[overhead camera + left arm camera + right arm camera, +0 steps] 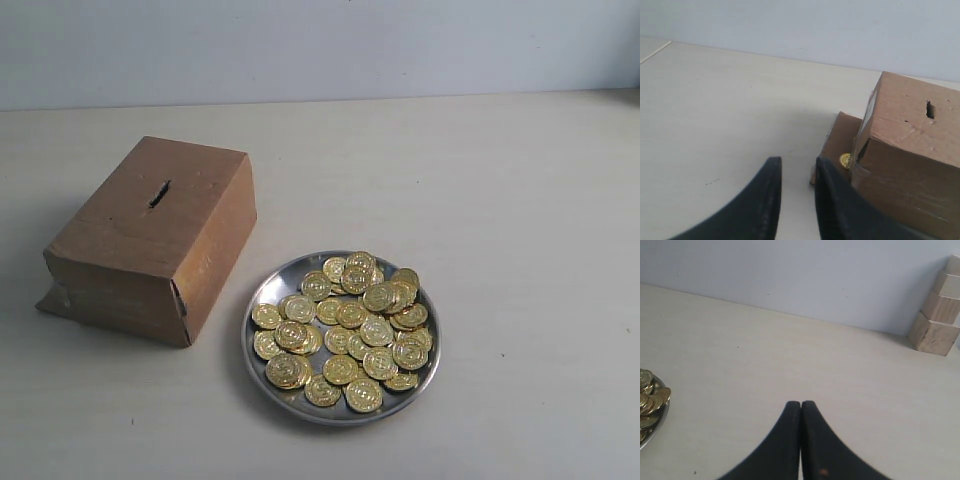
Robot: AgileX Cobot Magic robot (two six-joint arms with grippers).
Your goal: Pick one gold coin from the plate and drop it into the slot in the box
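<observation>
I see my left gripper (pixel 797 167) slightly parted and empty, close beside the box (pixel 140 240). My right gripper (pixel 801 405) is pinched together on nothing. The coins (pixel 345 330) lie heaped in the plate (pixel 248 335), just right of the box; the slot (pixel 159 193) faces up
</observation>
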